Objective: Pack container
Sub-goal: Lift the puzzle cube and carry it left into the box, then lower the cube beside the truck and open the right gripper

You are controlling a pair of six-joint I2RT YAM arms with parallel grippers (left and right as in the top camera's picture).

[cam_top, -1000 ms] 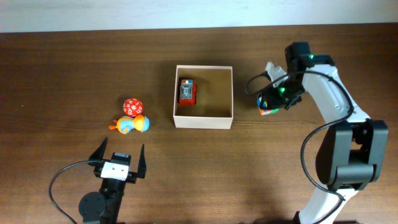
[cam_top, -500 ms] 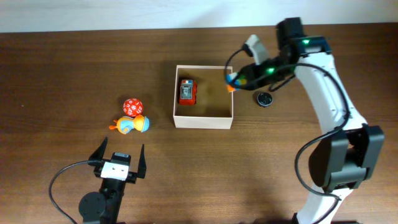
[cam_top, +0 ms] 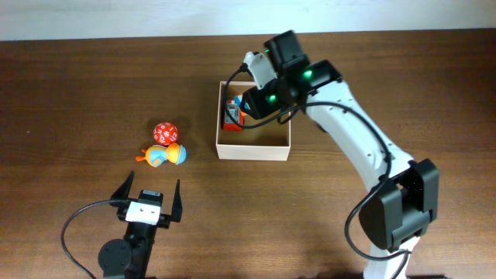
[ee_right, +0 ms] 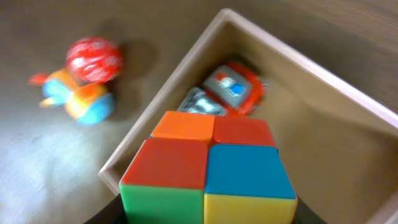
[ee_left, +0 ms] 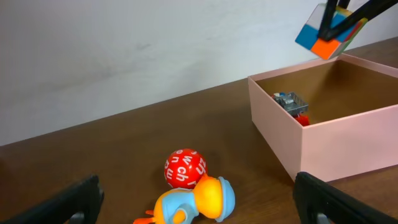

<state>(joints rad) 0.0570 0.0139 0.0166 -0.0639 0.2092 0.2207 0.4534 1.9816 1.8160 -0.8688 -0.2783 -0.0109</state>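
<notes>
The container (cam_top: 253, 150) is a square, shallow, white-walled box at the table's middle, also in the left wrist view (ee_left: 348, 143) and the right wrist view (ee_right: 323, 143). A red toy car (cam_top: 231, 118) (ee_left: 292, 104) (ee_right: 233, 87) lies along its left side. My right gripper (cam_top: 249, 105) (ee_right: 208, 205) hangs above the box's left half, over the car, shut on a multicoloured cube (ee_right: 208, 171) (ee_left: 323, 37). My left gripper (cam_top: 150, 188) (ee_left: 199, 202) stands open near the front edge, holding nothing.
A red ball with white letters (cam_top: 164, 132) (ee_left: 185, 168) (ee_right: 94, 59) and an orange and blue duck toy (cam_top: 163, 155) (ee_left: 193, 202) (ee_right: 78, 96) lie touching on the table left of the box, just beyond my left gripper.
My right arm has swung left with the cube, from the table right of the box to above the box's left half. The left arm has not moved.
</notes>
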